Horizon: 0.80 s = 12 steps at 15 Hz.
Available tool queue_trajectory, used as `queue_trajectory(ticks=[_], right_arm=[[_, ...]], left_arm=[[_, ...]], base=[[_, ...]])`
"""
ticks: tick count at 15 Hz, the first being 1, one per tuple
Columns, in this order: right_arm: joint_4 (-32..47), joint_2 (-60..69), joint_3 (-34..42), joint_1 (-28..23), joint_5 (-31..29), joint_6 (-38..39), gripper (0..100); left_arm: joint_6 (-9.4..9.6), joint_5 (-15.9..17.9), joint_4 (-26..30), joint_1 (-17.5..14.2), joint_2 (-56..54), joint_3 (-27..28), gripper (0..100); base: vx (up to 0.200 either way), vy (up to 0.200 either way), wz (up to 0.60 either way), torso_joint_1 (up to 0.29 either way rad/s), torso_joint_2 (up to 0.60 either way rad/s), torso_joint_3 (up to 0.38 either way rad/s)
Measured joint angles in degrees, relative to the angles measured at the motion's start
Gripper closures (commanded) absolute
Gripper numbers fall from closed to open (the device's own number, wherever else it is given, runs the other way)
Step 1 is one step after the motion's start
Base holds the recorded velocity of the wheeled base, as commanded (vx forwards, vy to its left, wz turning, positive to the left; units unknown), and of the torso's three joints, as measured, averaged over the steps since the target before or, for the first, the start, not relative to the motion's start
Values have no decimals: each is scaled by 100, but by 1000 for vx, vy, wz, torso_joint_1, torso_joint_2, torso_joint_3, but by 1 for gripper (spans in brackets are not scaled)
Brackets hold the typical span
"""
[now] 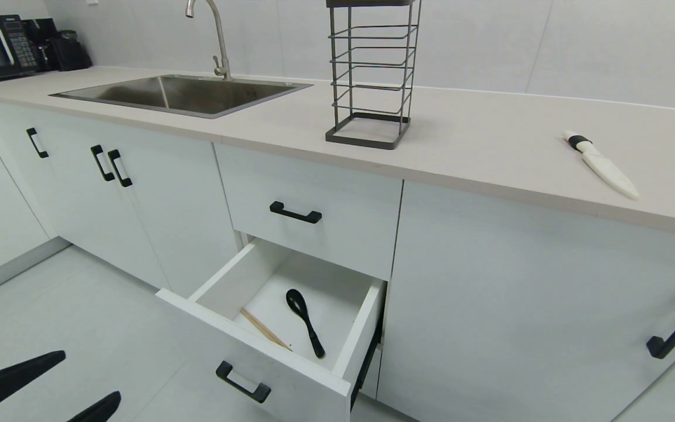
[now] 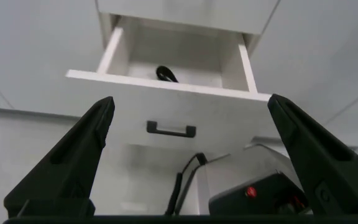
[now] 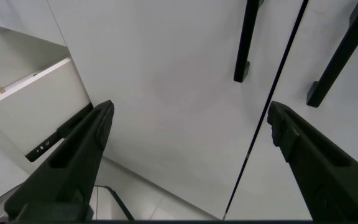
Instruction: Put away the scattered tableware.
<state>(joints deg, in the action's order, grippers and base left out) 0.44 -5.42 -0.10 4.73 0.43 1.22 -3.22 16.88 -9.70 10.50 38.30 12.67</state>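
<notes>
Glossy black spoon lies in the boxy white drawer.

Matt black all over on the left gripper and the right gripper alike, smooth-faced, with a faint sheen along the edges. Two long fingers apiece, thick and broad at the root, narrowing like flat wedges to blunt, squared-off tips. Bevelled along the upper edges, with a small notch stepped into the flank a little way back from the right pair's tips.
</notes>
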Motion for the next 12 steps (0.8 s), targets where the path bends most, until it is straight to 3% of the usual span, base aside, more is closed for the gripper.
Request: queue_trajectory(ticks=[6, 12], right_arm=[[0, -2, 0, 0, 0, 0, 0], [0, -5, 0, 0, 0, 0, 0]], left_arm=[[38, 2, -433, 193, 1545, -29, 0], [289, -2, -1281, 196, 3038, -280, 0]], base=[[0, 0, 0, 0, 0, 0], [0, 0, 0, 0, 0, 0]])
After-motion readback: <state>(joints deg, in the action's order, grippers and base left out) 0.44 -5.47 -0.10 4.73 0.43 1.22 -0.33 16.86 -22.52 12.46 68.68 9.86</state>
